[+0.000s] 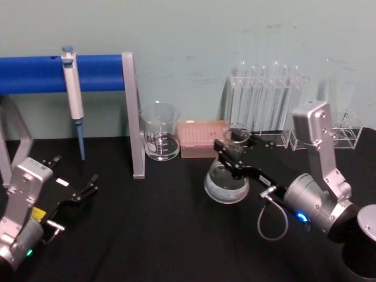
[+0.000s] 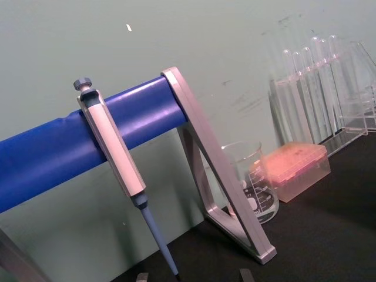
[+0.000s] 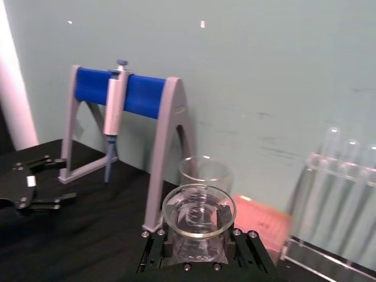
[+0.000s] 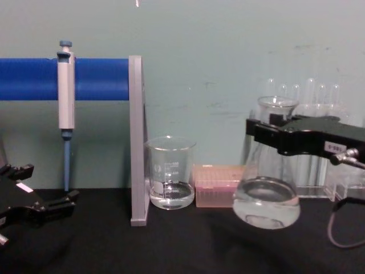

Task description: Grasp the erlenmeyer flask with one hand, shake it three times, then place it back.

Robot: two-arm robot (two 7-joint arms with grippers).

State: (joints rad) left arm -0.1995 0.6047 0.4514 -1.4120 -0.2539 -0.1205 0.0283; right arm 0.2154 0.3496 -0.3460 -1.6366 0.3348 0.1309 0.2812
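Erlenmeyer flask (image 1: 228,176) held by its neck right of centre, seemingly raised just off the black worktop (image 1: 153,235) and tilted a little, with a shallow pool of clear liquid in its wide base. From left to right: left gripper (image 1: 76,169) parked low at the near left, fingers spread wide, holding nothing. Behind it, blue-barred stand (image 1: 35,73) with a pipette (image 1: 73,88) hanging from it. Next, glass beaker (image 1: 159,138), then pink tip box (image 1: 201,138), both at the back and near the flask. Right gripper (image 1: 234,148) reaching in from the right, fingers closed on the flask's neck below the flared lip. Test tube rack (image 1: 267,106) close behind at the right. Likely hazards: smooth glass slipping through flat fingers under hard shaking; liquid splashing out of the open mouth if tipped further; wide swings striking the beaker, tip box or rack, all near; a heavy set-down cracking the base
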